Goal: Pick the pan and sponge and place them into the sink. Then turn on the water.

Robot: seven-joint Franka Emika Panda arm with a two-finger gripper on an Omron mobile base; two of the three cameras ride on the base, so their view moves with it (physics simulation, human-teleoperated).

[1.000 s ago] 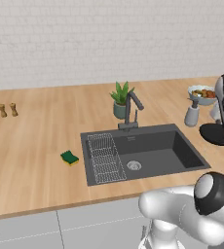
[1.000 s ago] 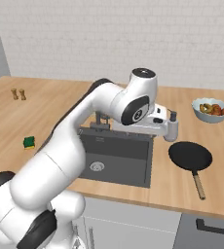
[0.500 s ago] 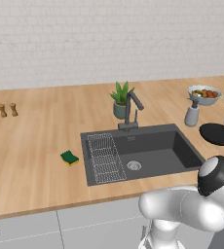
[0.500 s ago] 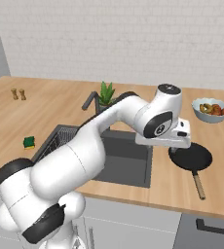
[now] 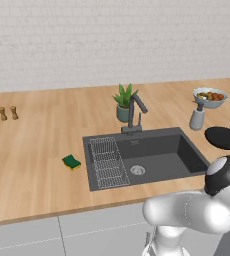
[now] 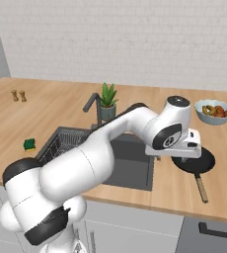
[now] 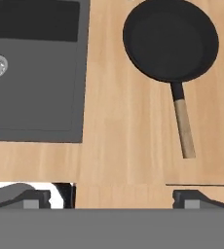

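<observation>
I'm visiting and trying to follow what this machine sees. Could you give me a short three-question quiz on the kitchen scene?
1. True or false: the pan lies in the sink.
2. The sponge lies on which side of the sink, seen from the left base view: A left, B right?
3. Fill in: the gripper hovers with its jaws ____.

Key: 1 false, it lies on the counter; 2 A; 3 open.

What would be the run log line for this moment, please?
phase: approach pan | end effector: open, empty, above counter | pan: on counter right of sink | sponge: on counter
</observation>
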